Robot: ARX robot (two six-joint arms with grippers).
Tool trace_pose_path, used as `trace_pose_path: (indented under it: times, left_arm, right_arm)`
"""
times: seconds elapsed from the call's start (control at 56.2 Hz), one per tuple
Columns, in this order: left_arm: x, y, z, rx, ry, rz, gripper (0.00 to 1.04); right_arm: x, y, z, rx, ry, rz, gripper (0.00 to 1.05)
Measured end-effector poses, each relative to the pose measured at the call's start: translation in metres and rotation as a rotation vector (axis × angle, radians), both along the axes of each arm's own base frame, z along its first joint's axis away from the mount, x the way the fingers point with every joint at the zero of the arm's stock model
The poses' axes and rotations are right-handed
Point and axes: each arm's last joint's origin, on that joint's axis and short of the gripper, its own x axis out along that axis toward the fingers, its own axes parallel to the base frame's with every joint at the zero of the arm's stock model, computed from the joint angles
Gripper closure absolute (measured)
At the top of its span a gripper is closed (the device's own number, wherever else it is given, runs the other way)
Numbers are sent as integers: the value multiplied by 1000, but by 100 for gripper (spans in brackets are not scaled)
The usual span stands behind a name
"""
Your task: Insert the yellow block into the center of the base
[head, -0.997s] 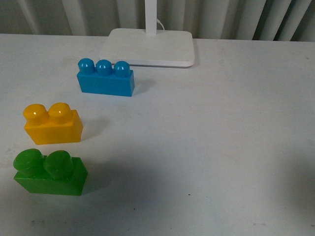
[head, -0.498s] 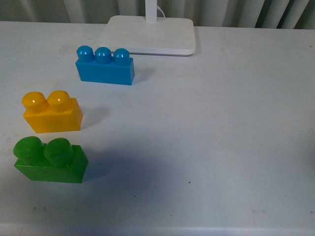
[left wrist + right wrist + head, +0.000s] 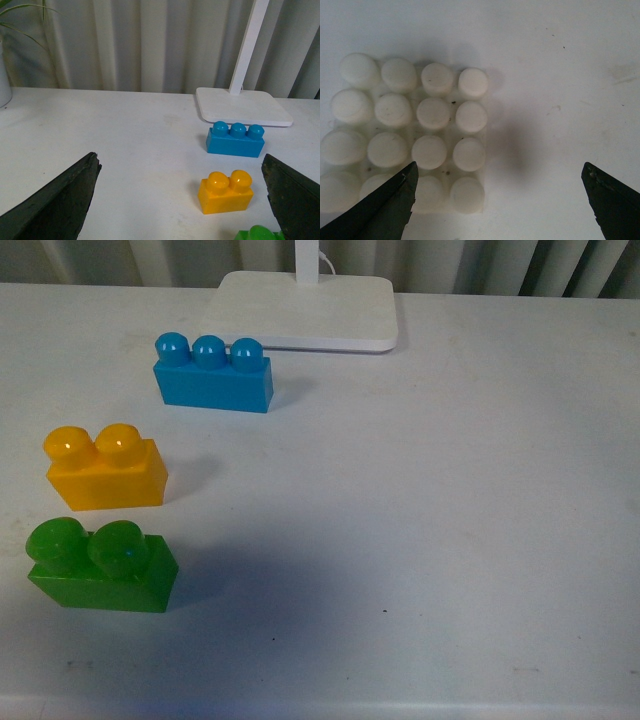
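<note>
The yellow block (image 3: 104, 469) sits upright on the white table at the left in the front view, studs up. It also shows in the left wrist view (image 3: 225, 192), between and beyond the open jaws of my left gripper (image 3: 180, 200), which is empty and apart from it. The base (image 3: 406, 131), a white plate with a grid of round studs, shows only in the right wrist view, directly below. My right gripper (image 3: 501, 200) is open and empty above the plate's edge and the bare table beside it. Neither gripper shows in the front view.
A blue three-stud brick (image 3: 213, 375) stands behind the yellow block; a green two-stud brick (image 3: 100, 567) stands in front of it. A white lamp stand (image 3: 305, 308) with a pole is at the table's back. A plant pot (image 3: 4, 80) shows at the far edge.
Between one second and half a second ago the front view shifted, and everything slid up in the picture. Since then nothing has visibly moved.
</note>
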Motion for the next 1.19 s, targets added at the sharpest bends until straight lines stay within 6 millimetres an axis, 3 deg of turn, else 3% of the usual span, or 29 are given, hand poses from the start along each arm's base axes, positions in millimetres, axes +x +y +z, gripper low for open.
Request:
trace_pose_path:
  times: [0.267,0.783,1.192]
  left_arm:
    - [0,0,0,0,0,0,6]
    - [0,0,0,0,0,0,6]
    - [0,0,0,0,0,0,6]
  right_arm:
    - [21,-20,-16,22,72,18,9]
    - [45,-1,-26,60,96,75,9]
    - [50,-2,-41,55,120,60,9]
